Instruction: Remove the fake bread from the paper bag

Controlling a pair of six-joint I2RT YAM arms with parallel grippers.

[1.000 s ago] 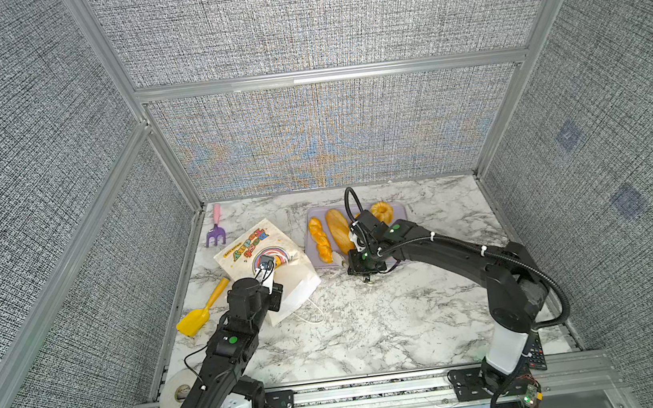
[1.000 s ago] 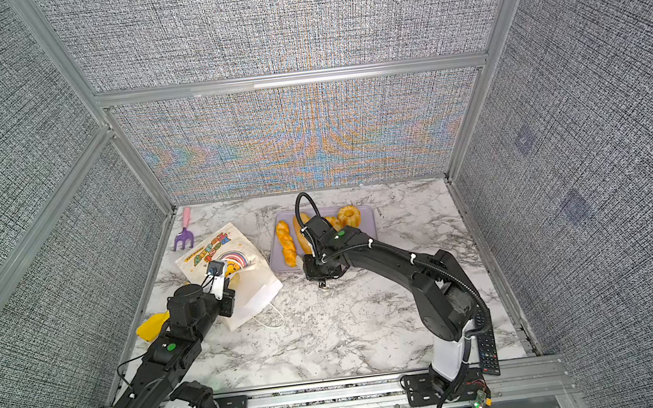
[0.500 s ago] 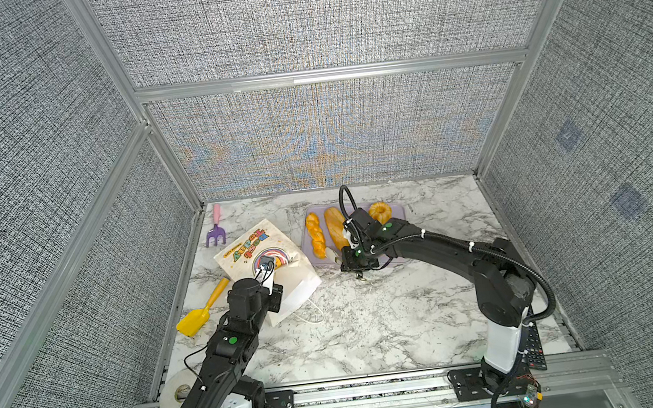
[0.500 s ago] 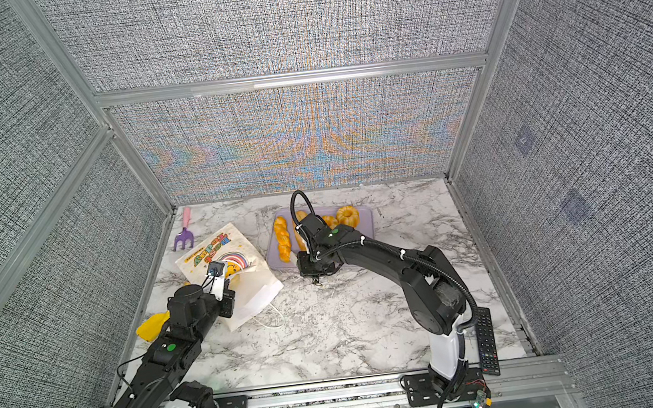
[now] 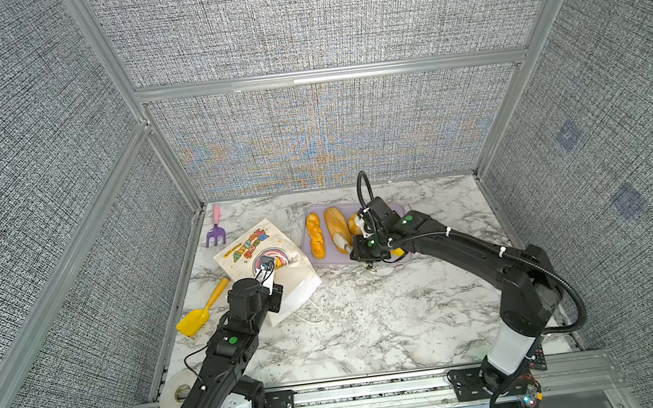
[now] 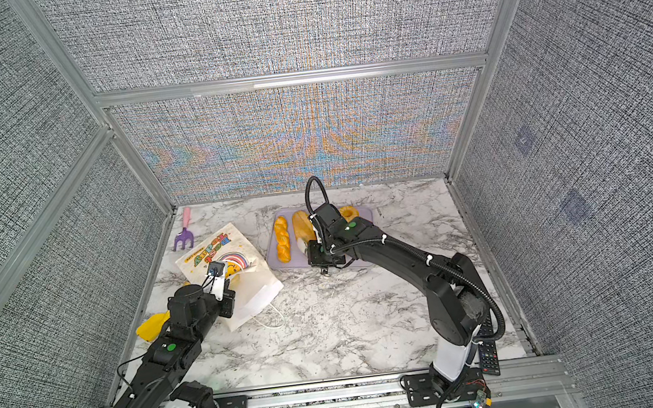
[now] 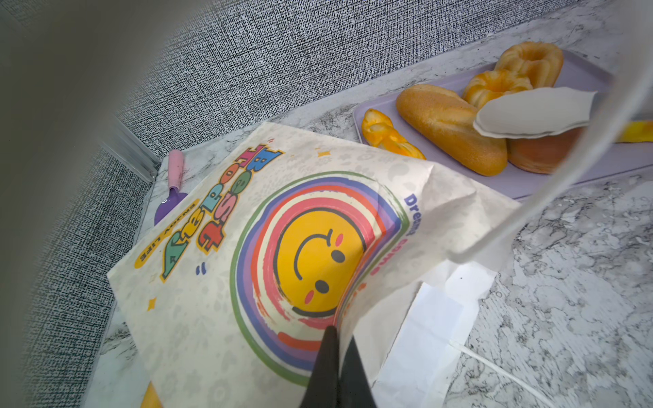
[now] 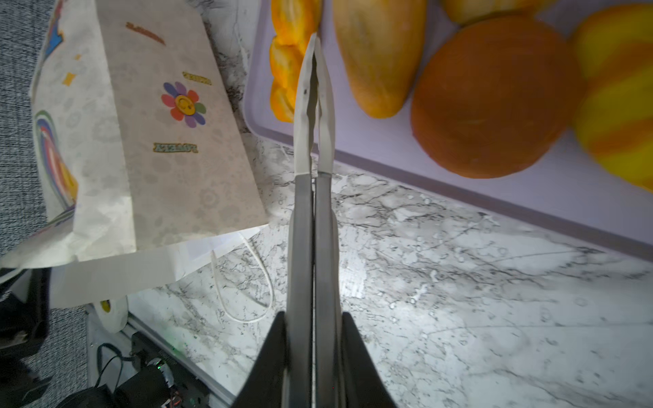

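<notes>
Fake bread (image 6: 282, 241): out of the bag, lying on the lilac tray (image 8: 374, 141); braided stick (image 5: 315, 237), long loaf (image 8: 378, 53), ring buns (image 7: 528, 60), round brown bun (image 8: 494, 95), striped roll (image 8: 618, 106).
Paper bag (image 5: 252, 249): flat on the marble table (image 5: 372, 325), just beside the tray, printed face up, mouth toward the front edge; inside hidden.
Left gripper (image 7: 334, 339): jaws closed, pinching the bag's upper wall at the mouth, that wall raised.
Right gripper (image 8: 312, 318): clamped on tongs (image 8: 312, 106), blades pressed together, white tips above the tray by the braided stick and long loaf.
Cord handle (image 8: 243, 282): loose on the marble at the bag's mouth.
Yellow shovel (image 5: 203, 311), purple rake (image 5: 215, 234): on the table left of the bag.
</notes>
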